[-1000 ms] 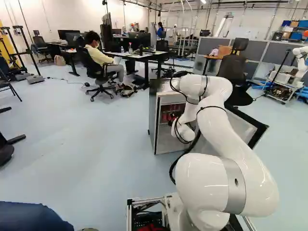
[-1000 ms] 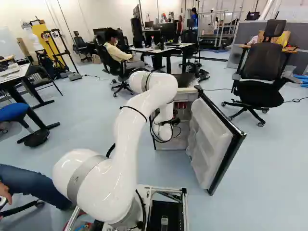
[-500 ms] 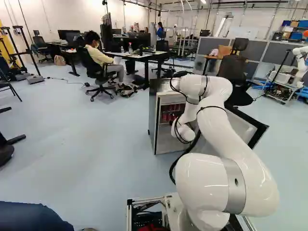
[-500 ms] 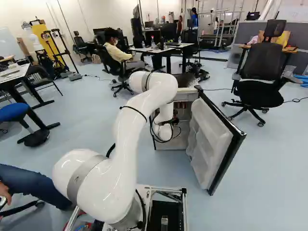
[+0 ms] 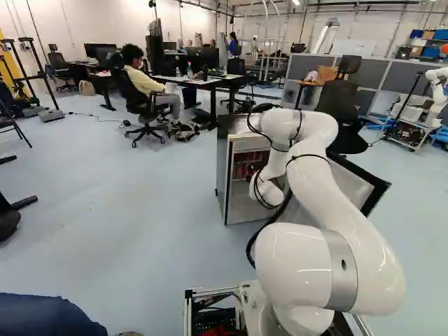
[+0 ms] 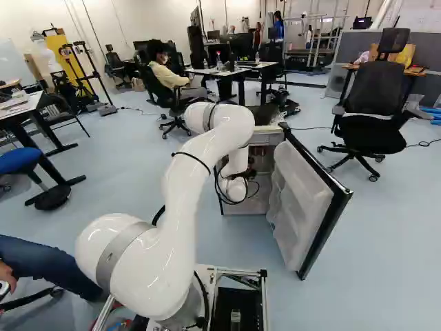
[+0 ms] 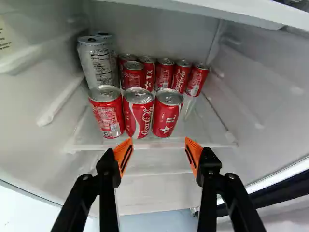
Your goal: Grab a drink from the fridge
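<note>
In the right base view my gripper (image 6: pixel 251 172) is at the mouth of the fridge (image 6: pixel 264 136), largely hidden by the arm. The wrist view has the gripper (image 7: pixel 159 140) open, its orange pads apart and nothing between them. Ahead of the fingers, three red cans stand upright side by side on the shelf: a left one (image 7: pixel 106 112), a middle one (image 7: pixel 138 113) and a right one (image 7: pixel 167 113). Several slimmer red cans (image 7: pixel 164 74) stand behind them, with silver cans (image 7: pixel 98 62) behind the left one. No can touches the fingers.
The fridge door (image 6: pixel 311 200) hangs wide open beside the arm. Above the cans is an upper ledge (image 7: pixel 231 10), with the fridge's side walls to both sides. An office chair (image 6: pixel 375 103) stands beyond the door; another robot (image 5: pixel 437 91) is farther off.
Less of the black gripper shows in front of the red cans in the left base view than a second ago. The base and the rest of the arm look unmoved.
</note>
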### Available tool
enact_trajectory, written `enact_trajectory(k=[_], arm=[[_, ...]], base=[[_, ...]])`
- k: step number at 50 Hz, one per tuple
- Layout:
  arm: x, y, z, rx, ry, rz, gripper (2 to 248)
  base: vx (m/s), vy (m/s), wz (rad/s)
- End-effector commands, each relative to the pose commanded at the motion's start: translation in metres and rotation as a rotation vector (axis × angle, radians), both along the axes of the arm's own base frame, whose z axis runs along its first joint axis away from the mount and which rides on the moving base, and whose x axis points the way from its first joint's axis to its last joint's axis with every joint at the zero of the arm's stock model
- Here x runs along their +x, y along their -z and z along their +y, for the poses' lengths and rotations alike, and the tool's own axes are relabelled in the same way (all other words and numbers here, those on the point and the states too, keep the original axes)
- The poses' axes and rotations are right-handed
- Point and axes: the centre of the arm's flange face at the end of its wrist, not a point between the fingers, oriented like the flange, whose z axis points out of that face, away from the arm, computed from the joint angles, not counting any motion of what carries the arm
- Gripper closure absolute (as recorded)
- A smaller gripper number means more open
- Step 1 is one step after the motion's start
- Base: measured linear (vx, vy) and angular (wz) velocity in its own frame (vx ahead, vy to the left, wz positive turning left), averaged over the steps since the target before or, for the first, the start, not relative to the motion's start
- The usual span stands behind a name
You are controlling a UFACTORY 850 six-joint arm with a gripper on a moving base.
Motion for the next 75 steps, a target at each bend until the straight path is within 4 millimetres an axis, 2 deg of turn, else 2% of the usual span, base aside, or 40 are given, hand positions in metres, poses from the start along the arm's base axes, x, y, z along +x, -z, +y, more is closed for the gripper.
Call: enact_trajectory(k=[46,75], arm=[[0.023,0.010,-0.020,-0.016,0.019,-0.047,85],[0.044,0.017,-0.026,-0.028,0.018,-0.083,85]], base=[[0.000,0.000,0.000],[0.000,0.000,0.000]])
